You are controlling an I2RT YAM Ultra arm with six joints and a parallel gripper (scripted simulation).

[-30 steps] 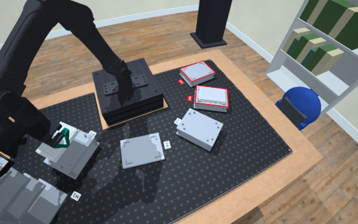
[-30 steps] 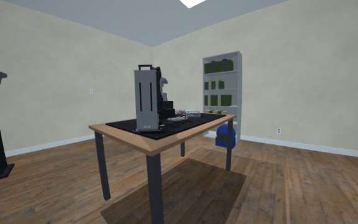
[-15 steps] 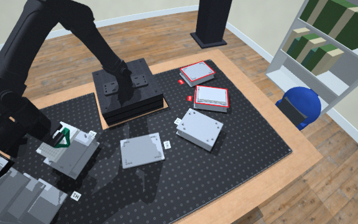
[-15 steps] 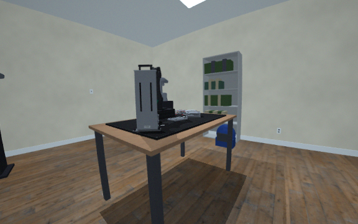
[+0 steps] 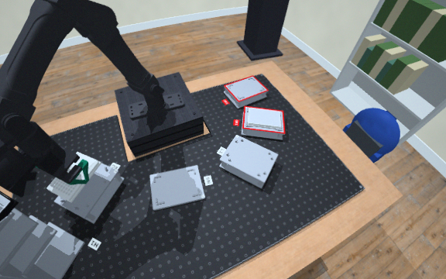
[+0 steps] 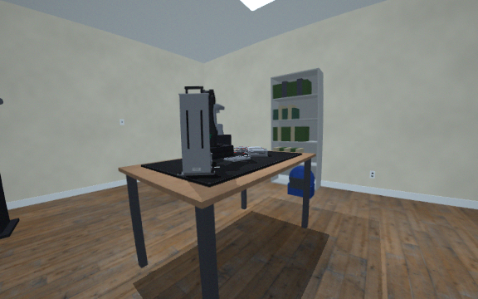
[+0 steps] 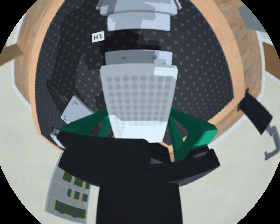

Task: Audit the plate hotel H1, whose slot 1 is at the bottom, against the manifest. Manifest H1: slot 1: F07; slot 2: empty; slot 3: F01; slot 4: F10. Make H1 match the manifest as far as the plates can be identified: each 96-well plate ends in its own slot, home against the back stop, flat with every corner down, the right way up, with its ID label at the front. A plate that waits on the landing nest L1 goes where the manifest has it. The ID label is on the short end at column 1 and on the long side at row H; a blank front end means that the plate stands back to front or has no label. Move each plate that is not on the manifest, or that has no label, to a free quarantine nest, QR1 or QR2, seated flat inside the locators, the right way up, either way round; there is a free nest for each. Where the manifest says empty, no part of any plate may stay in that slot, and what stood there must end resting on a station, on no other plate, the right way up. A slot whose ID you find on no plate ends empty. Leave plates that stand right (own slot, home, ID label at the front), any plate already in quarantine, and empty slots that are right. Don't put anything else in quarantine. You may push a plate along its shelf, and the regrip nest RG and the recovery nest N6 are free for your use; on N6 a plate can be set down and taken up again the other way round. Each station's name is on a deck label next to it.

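My gripper has its green fingers against both sides of a pale 96-well plate, wells up. The plate appears a little above a grey nest block; the gap and the plate's ID are unclear. Hotel H1 stands at the near left; its slot contents are hidden. Another pale plate lies on the nearer red-edged quarantine nest. The farther red-edged nest shows no plate.
A low grey nest and a taller grey block stand on the dark mat. The arm's black base is behind them. The hotel label lies beside H1. The other white deck labels are too small to read surely.
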